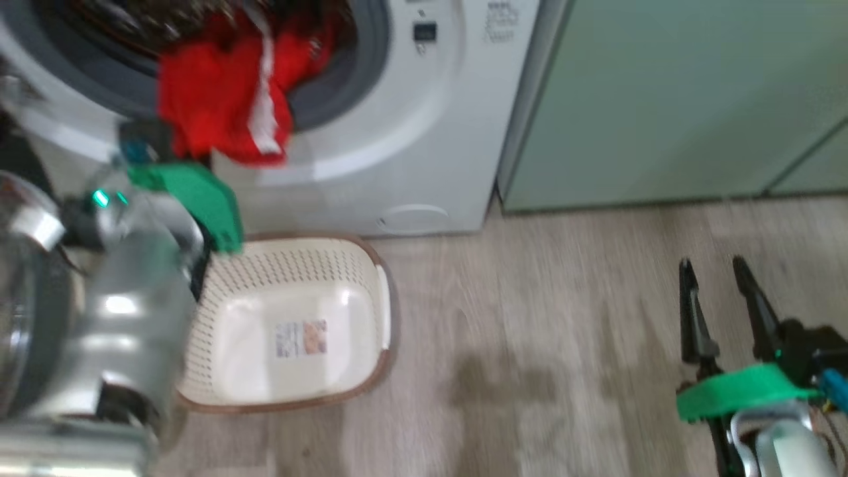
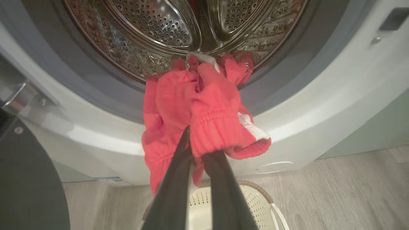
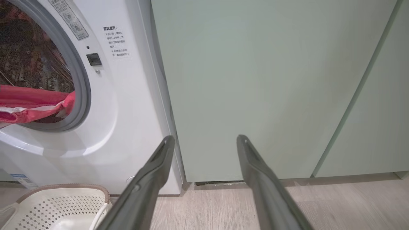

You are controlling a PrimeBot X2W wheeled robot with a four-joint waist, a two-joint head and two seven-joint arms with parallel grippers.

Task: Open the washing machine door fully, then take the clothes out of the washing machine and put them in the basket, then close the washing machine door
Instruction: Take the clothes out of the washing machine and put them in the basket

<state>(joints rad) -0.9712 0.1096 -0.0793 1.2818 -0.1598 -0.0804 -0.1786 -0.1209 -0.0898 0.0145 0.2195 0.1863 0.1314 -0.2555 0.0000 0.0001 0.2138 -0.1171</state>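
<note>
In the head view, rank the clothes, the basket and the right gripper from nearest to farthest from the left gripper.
1. The clothes: pinched by the left gripper at the mouth of the washing machine.
2. The basket: on the floor, just below the left gripper.
3. The right gripper: far off at the lower right, fingers open over the floor.

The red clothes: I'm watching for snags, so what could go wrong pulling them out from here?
The left gripper pinches just a fold of the clothes, so they might slip free. Their far end lies in the drum and could catch on its rim. A drop might miss the basket.
</note>
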